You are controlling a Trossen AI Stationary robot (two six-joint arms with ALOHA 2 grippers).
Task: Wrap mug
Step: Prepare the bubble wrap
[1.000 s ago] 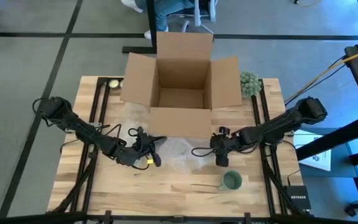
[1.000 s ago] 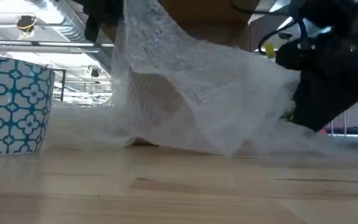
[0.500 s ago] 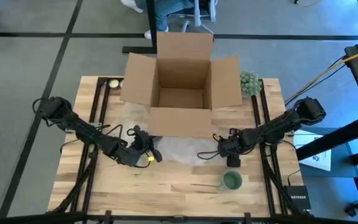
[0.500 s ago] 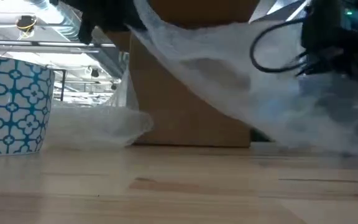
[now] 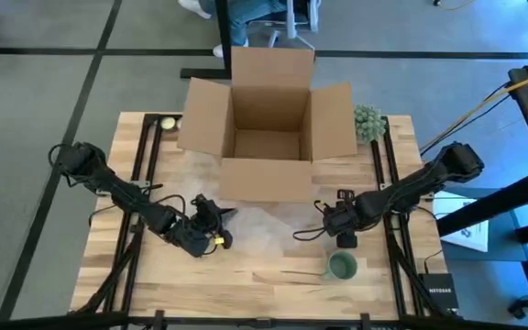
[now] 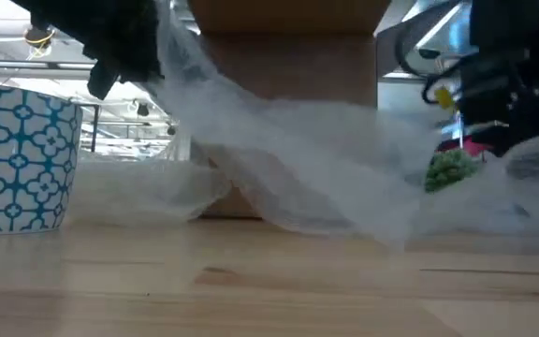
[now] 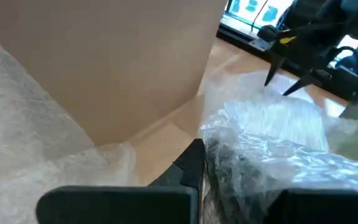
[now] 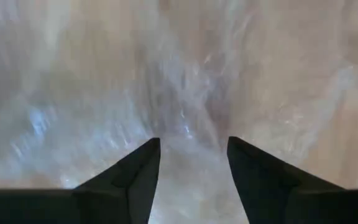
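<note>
**Bystanders on the bench**

An open cardboard box [image 5: 269, 137] stands at the table's [image 5: 246, 275] twelve o'clock edge. A small green plant [image 5: 368, 121] sits at two o'clock, a pale ball [image 5: 167, 123] at ten. A person's legs [image 5: 246, 18] show beyond.

Your left gripper [image 5: 211, 223] low over table's front-left, fingers clamped on bubble wrap [image 5: 262, 223]. Your right gripper [image 5: 341, 226] front-right, pointing down, fingers [image 8: 135, 177] parted, gripping nothing.
</note>
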